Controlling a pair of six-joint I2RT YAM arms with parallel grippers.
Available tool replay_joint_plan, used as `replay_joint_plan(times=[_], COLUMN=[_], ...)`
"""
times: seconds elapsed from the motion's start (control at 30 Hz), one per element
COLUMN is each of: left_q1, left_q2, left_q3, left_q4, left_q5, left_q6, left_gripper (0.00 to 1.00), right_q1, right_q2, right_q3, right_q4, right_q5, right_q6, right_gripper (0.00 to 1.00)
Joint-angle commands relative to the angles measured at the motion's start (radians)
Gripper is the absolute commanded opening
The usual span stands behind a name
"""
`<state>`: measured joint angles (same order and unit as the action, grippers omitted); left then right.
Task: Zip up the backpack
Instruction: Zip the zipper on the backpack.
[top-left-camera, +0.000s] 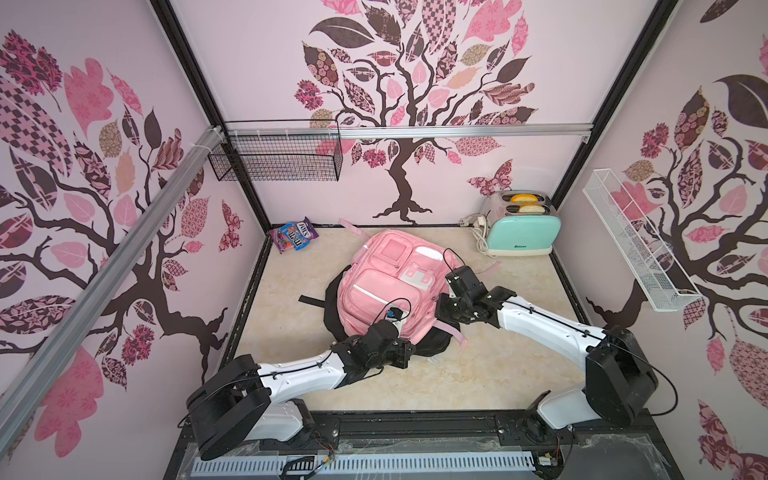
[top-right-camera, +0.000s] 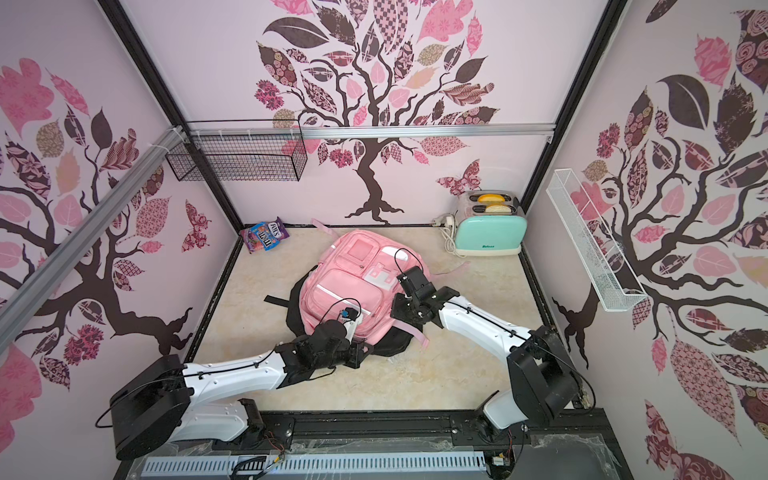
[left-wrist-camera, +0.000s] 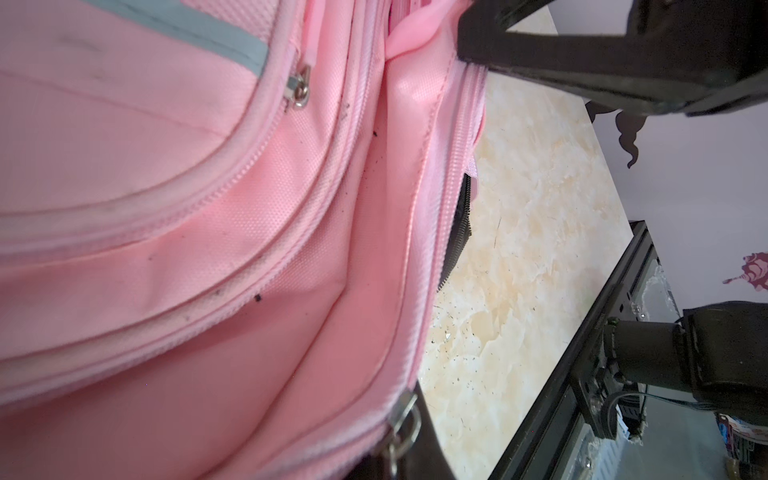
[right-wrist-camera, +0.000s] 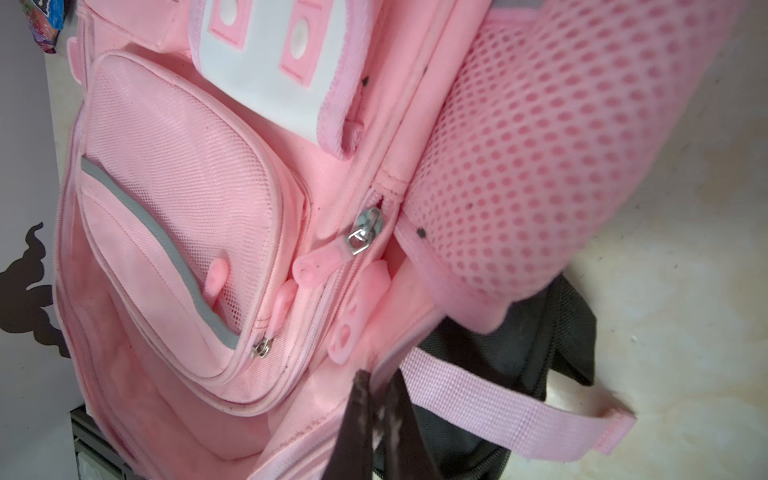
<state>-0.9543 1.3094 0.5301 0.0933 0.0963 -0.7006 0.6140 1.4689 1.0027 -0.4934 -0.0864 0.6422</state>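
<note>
In front of me the light-pink backpack (top-left-camera: 386, 274) lies front-up atop a black backpack (top-left-camera: 331, 305), white buckle flap (top-left-camera: 415, 276) showing; its main zipper (left-wrist-camera: 459, 137) gapes, baring pink lining.

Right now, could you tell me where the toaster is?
In both top views the mint toaster stands in the far right corner, beyond the pink backpack.

You've got the backpack (right-wrist-camera: 174, 174) in matt pink woven cloth, scuffed; its side pocket (right-wrist-camera: 561, 145) is open mesh. Zip slider (right-wrist-camera: 365, 228) shiny metal, pull tab (right-wrist-camera: 318, 266) smooth rubbery plastic, buckle flap (right-wrist-camera: 266, 70) smooth white plastic. Black bag (right-wrist-camera: 519, 340): matt coarse cloth. Tabletop (left-wrist-camera: 532, 232) glossy, marble-look. Toaster (top-left-camera: 523, 237) glossy mint plastic, metal top. Sweets bag (top-left-camera: 293, 237) crinkly glossy film.
</note>
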Motion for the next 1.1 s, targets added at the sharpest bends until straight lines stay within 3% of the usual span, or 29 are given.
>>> replay_joint_plan(times=[0.0, 0.07, 0.1, 0.2, 0.27, 0.3, 0.33, 0.37, 0.7, 1.07], left_q1=[0.0, 0.001, 0.002, 0.002, 0.003, 0.002, 0.003, 0.002, 0.003, 0.002], left_q2=[-0.014, -0.012, -0.01, 0.004, 0.025, 0.039, 0.055, 0.066, 0.078, 0.076], left_q3=[-0.007, -0.01, -0.014, -0.023, -0.029, -0.033, -0.032, -0.032, -0.062, -0.073], left_q4=[-0.055, -0.046, -0.039, -0.011, 0.017, 0.038, 0.054, 0.061, 0.204, 0.27], left_q5=[0.007, 0.007, 0.006, 0.003, -0.002, 0.002, 0.009, 0.014, 0.054, 0.127], left_q6=[0.006, 0.002, -0.003, -0.016, -0.033, -0.039, -0.044, -0.049, -0.077, -0.093], left_gripper=[0.0, 0.0, 0.0, 0.0, 0.0, 0.0, 0.0, 0.0, 0.0, 0.0], right_q1=[-0.033, -0.032, -0.032, -0.035, -0.035, -0.034, -0.032, -0.029, 0.059, 0.061], right_q2=[-0.01, -0.024, -0.035, -0.071, -0.102, -0.114, -0.126, -0.136, -0.233, -0.189], right_q3=[0.028, 0.017, 0.008, -0.03, -0.07, -0.097, -0.115, -0.135, -0.352, -0.332], right_q4=[0.065, 0.077, 0.081, 0.097, 0.118, 0.135, 0.144, 0.148, 0.298, 0.381], right_q5=[0.06, 0.025, 0.008, -0.07, -0.112, -0.137, -0.155, -0.164, -0.138, -0.148], right_q6=[-0.012, -0.006, 0.001, 0.058, 0.124, 0.157, 0.185, 0.21, 0.4, 0.373], right_gripper=[0.0, 0.0, 0.06, 0.35, 0.46, 0.7, 0.81, 0.84, 0.86, 0.86])
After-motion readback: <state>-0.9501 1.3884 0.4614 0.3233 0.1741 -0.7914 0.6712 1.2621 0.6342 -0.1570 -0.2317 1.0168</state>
